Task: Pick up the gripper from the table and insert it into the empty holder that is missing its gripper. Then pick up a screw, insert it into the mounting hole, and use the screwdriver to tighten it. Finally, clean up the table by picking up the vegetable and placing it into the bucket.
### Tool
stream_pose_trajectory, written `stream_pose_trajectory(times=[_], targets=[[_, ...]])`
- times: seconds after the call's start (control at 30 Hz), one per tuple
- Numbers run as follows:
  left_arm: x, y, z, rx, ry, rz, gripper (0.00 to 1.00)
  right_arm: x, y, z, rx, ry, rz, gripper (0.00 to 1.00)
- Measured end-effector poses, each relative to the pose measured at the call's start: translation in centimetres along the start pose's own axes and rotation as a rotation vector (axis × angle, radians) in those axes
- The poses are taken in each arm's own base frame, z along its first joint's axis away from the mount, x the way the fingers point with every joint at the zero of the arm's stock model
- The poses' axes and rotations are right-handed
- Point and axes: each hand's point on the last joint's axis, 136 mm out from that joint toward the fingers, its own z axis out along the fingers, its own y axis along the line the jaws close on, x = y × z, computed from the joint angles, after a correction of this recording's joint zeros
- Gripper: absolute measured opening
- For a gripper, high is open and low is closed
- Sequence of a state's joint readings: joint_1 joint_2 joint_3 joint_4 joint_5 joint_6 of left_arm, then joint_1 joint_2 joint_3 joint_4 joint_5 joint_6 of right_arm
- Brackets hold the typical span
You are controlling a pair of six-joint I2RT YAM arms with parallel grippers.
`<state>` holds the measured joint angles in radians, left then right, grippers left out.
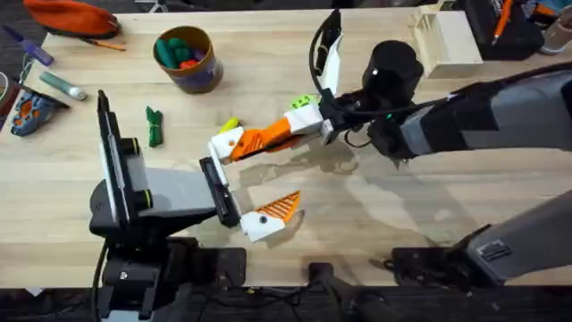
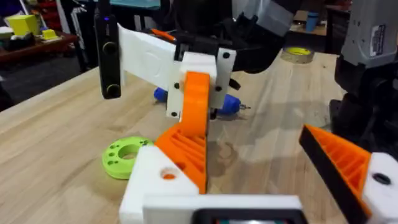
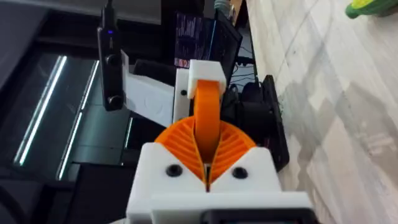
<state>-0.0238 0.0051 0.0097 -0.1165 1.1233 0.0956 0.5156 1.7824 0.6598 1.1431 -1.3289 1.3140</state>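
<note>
My left gripper [image 1: 253, 179] stands open wide over the middle of the table. Its far white holder [image 1: 227, 143] has the orange ribbed gripper [image 1: 264, 136] lying in it. My right gripper [image 1: 290, 125] reaches in from the right and is shut on that piece's outer end. In the right wrist view the gripper [image 3: 208, 112] runs edge-on from my shut fingers to the holder [image 3: 205, 73]. The blue screwdriver [image 2: 227, 103] lies on the table behind. A green vegetable [image 1: 155, 125] lies left of centre, below the bucket [image 1: 188, 59]. The screw is out of view.
A bright green disc [image 1: 304, 101] sits by the right gripper, and a yellow-green piece [image 1: 229, 123] lies beside the holder. A wooden box [image 1: 447, 40] stands at the back right. An orange pouch [image 1: 71, 16] and small tools lie at the far left.
</note>
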Motion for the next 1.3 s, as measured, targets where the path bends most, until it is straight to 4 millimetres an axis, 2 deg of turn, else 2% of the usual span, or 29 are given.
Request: stream_pose_trajectory(times=[1.3], targets=[[0.0, 0.0, 0.0, -0.002, 0.0, 0.001, 0.988, -0.5, 0.2, 1.4, 0.006, -0.025, 0.007, 0.009]])
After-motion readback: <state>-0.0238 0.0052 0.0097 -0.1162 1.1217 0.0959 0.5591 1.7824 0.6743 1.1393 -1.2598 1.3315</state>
